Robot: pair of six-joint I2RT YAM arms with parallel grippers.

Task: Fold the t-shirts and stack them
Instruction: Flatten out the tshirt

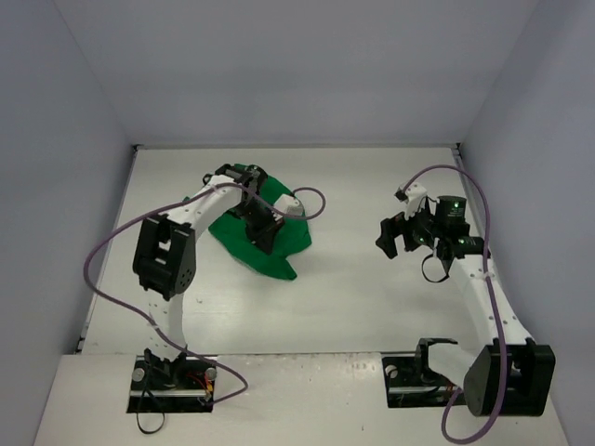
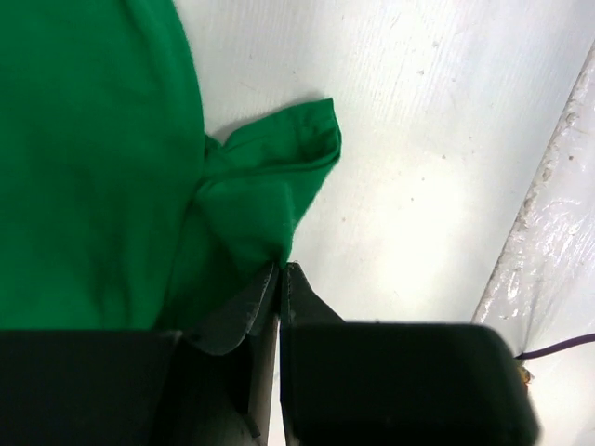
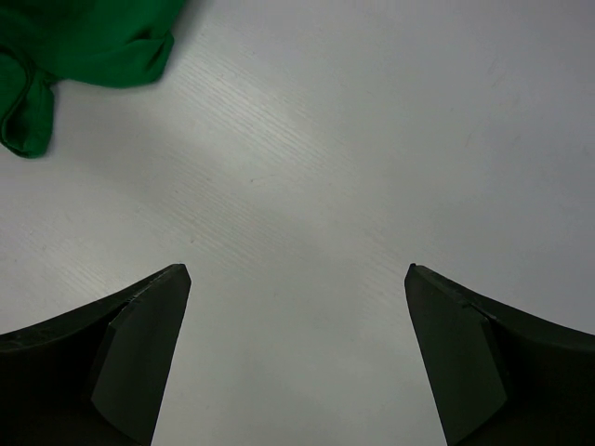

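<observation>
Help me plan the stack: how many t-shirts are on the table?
1. The green t-shirt lies crumpled left of centre, the left gripper shut on its edge. Another could hide beneath it.

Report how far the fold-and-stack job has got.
Done: nothing yet. The green t-shirt lies crumpled in a heap on the table, with no neat fold visible. In hand: the left pincer is shut on a pinch of its fabric. The right pincer hangs open over the table, holding nothing. Left: all the folding, then the stacking.
</observation>
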